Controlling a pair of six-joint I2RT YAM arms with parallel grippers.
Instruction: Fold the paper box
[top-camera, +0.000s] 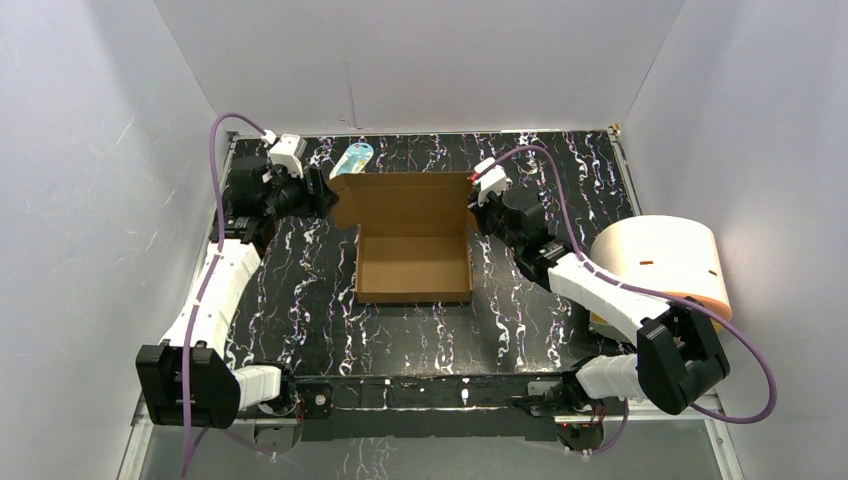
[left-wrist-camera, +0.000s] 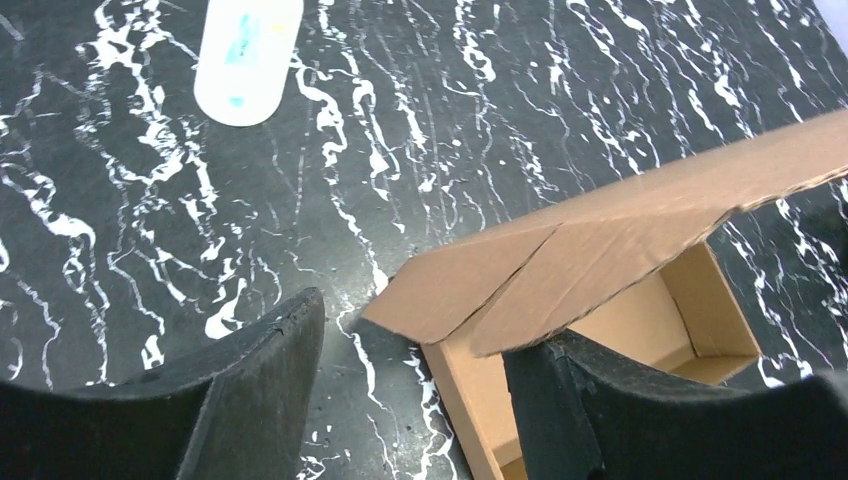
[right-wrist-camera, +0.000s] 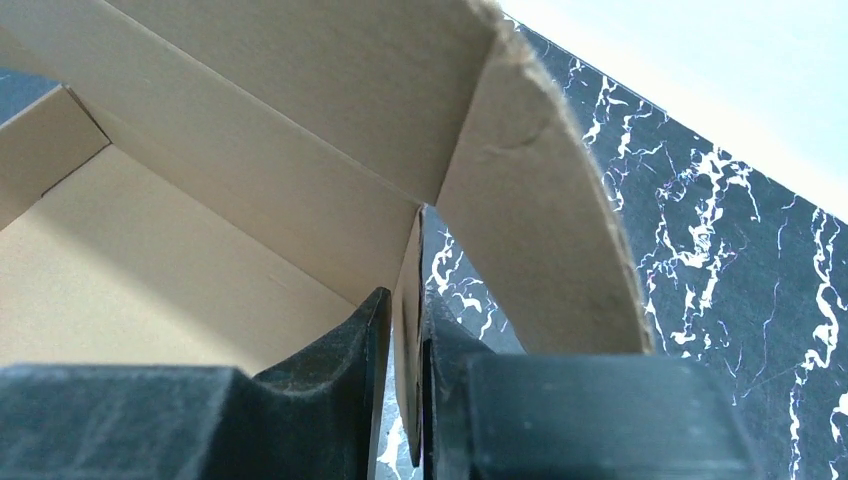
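The paper box (top-camera: 414, 265) sits mid-table (top-camera: 300, 300), its tray showing only bare brown cardboard and its lid panel open at 12 o'clock. The right gripper (right-wrist-camera: 405, 335) pinches the thin wall at the box's 2 o'clock corner, while the left gripper (left-wrist-camera: 425, 325) stands spread at the 10 o'clock corner flap, gripping nothing. At 11 o'clock lies a white oval packet (left-wrist-camera: 247, 55) whose blue print is too blurred to read; a cream roll (top-camera: 660, 255) at 3 o'clock is partly hidden by the right arm (top-camera: 600, 285).

Plain brown paper box (top-camera: 414, 268) on black, white-veined table (top-camera: 300, 300); white-and-blue oval item (top-camera: 352, 157) at the back, just left of centre; cream cylinder (top-camera: 655, 255), orange base, at right.
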